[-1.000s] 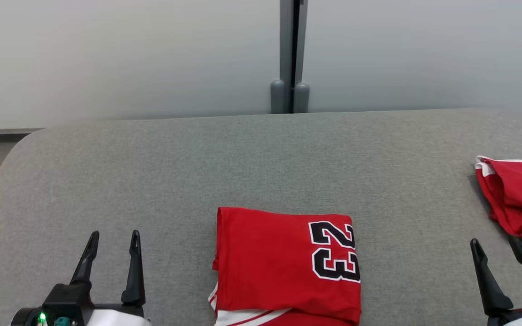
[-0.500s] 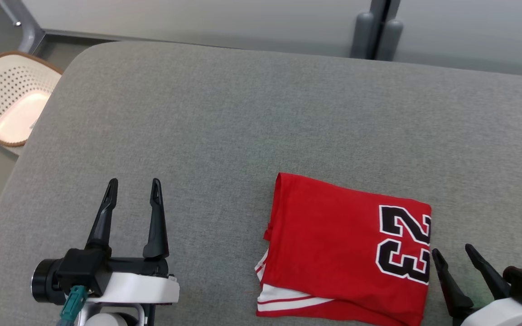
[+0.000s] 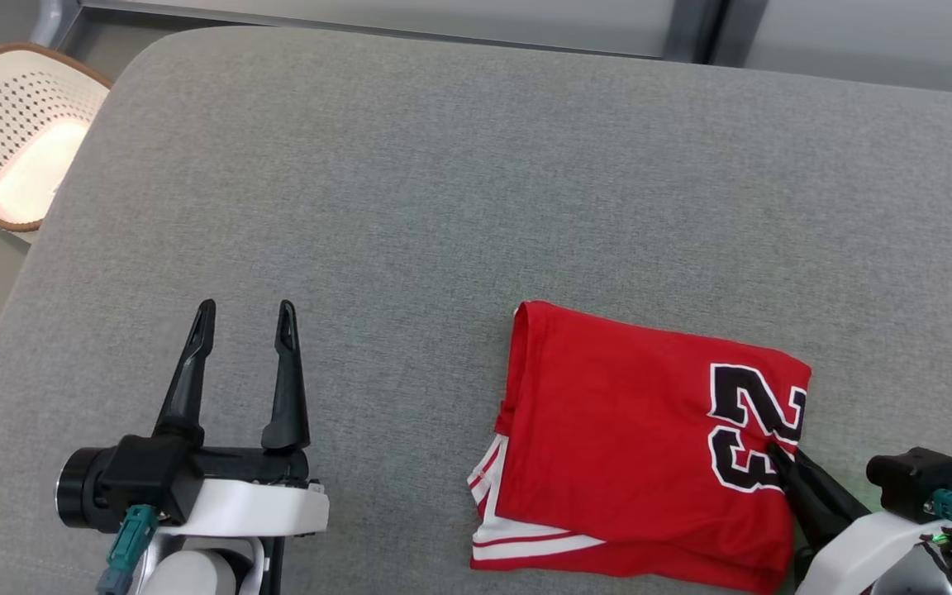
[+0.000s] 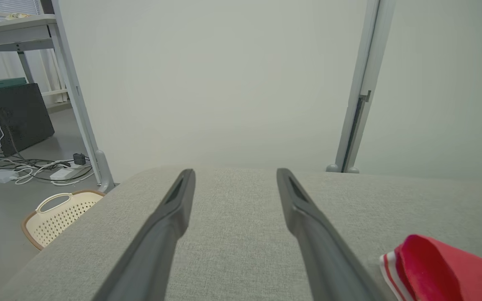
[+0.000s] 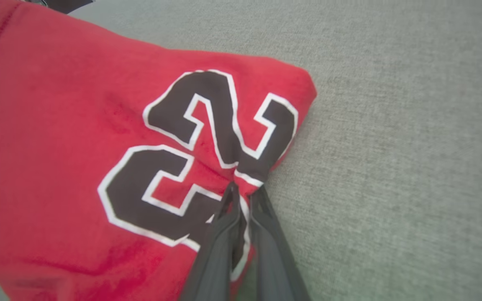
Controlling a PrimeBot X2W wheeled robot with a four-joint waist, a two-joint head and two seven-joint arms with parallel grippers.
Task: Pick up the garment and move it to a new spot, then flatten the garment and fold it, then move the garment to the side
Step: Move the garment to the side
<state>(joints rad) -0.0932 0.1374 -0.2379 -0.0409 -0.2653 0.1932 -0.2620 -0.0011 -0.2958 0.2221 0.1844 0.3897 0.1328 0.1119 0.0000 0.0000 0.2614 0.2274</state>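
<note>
The red garment [image 3: 625,446] is lying folded into a neat rectangle on the near right part of the grey padded bench [image 3: 443,165], its white-striped hem showing at the near left corner. The right pincer [image 3: 773,453] is clenching the garment's right edge, right at the black number 23 [image 3: 753,426]. In the right wrist view the cloth is puckering into a small ridge between the closed fingers [image 5: 224,225] (how many layers they are catching is not clear). Gripping at the edge rather than the middle is probably meant to let the arm drag or lift the whole stack sideways without disturbing the fold.

The left pincer [image 3: 246,307] is hovering over bare bench well to the left of the garment, fingers spread wide and grasping nothing; it seems to be waiting out of the way, leaving room for the move. A perforated cream basket [image 3: 30,91] is sitting on the floor beyond the bench's far left corner.

Since the garment already looks flattened and folded, the step in hand is likely the last one, moving it aside. The risk is that only the top layers are being pinched, so the fold may be opening as the cloth travels.
</note>
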